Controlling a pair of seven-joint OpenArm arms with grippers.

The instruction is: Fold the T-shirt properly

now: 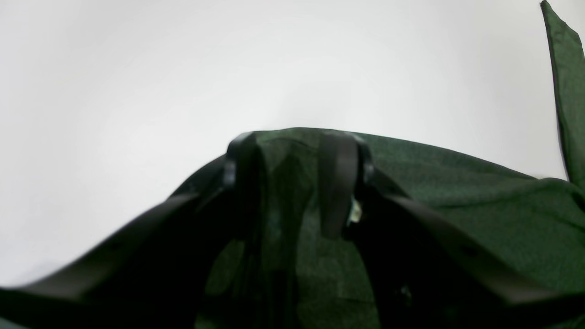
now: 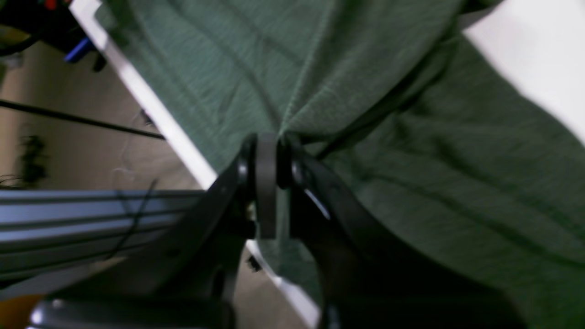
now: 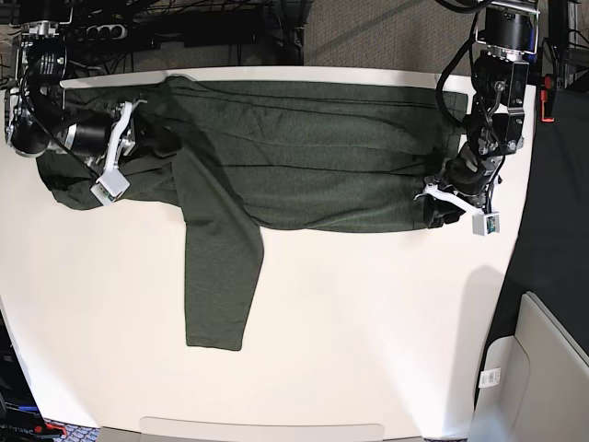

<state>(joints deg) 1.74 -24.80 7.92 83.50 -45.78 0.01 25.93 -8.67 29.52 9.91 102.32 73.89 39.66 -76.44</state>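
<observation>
The dark olive T-shirt (image 3: 313,157) lies spread across the far half of the white table (image 3: 368,331), one long sleeve (image 3: 221,276) running toward the near edge. Well in from the shirt's left end, up above the table, my right gripper (image 2: 269,141) is shut on a pinch of fabric at the top of that sleeve, and creases radiate from it. At the shirt's right end, my left gripper (image 1: 290,151) straddles the fabric edge. Its black fingers (image 1: 338,178) stand apart, with gathered cloth (image 1: 457,196) lying between them. In the base view this gripper (image 3: 442,204) sits low at the shirt's lower right corner.
The white table's edge (image 2: 151,105) runs beyond my right gripper, with a metal frame rail (image 2: 68,214) and cables below it. A pale bin (image 3: 543,368) stands off the table's right side. Black cables and equipment crowd the far edge (image 3: 184,28).
</observation>
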